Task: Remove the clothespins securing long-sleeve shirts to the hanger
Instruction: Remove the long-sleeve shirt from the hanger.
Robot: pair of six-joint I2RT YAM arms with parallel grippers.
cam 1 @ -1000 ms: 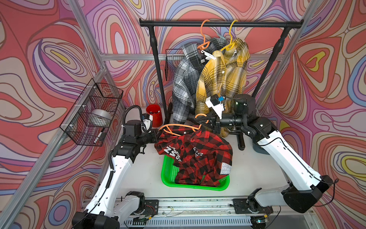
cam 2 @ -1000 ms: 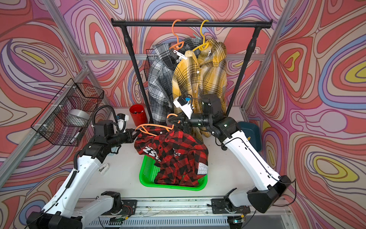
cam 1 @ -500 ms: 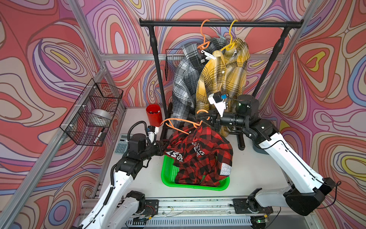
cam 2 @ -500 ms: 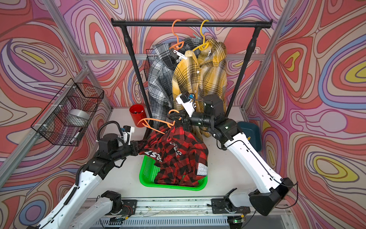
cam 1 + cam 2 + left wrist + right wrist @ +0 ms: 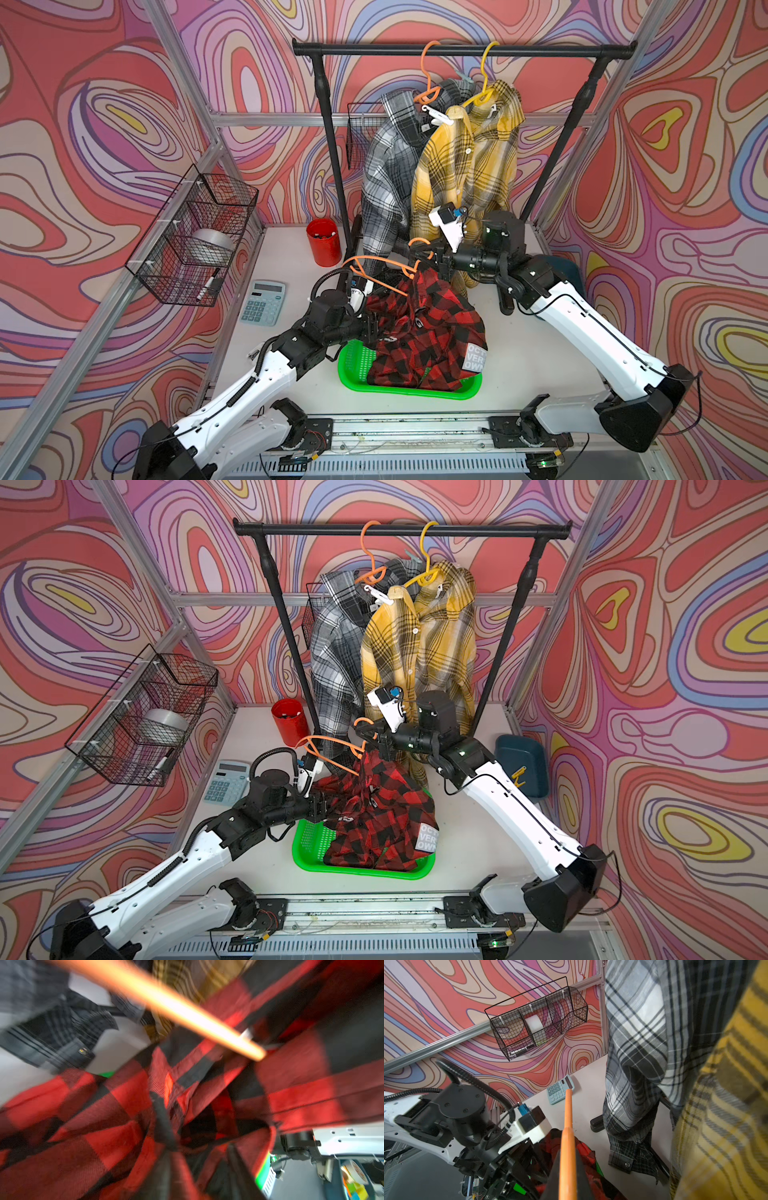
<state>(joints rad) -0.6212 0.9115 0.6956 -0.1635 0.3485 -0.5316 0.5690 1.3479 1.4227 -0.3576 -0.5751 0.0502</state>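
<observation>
Right gripper [image 5: 422,257]: clamped on orange hanger [image 5: 376,259] near its hook.
Left gripper [image 5: 371,328]: at red shirt [image 5: 428,332] left edge; open or closed, cannot tell.
Red shirt: hangs off the hanger, lower part in green basket [image 5: 353,365].
Clothespins: white clothespin [image 5: 436,117] up by grey shirt [image 5: 390,166] collar.
Open room: bare table [image 5: 532,353] right of basket.
In the way: grey shirt and yellow shirt [image 5: 461,166] just behind right gripper; red cup [image 5: 323,243] and calculator [image 5: 263,302] to the left.

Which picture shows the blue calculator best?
Both top views: the whole calculator lies flat, keys showing. The right wrist view shows it partly behind the orange hanger. The left wrist view misses it.
</observation>
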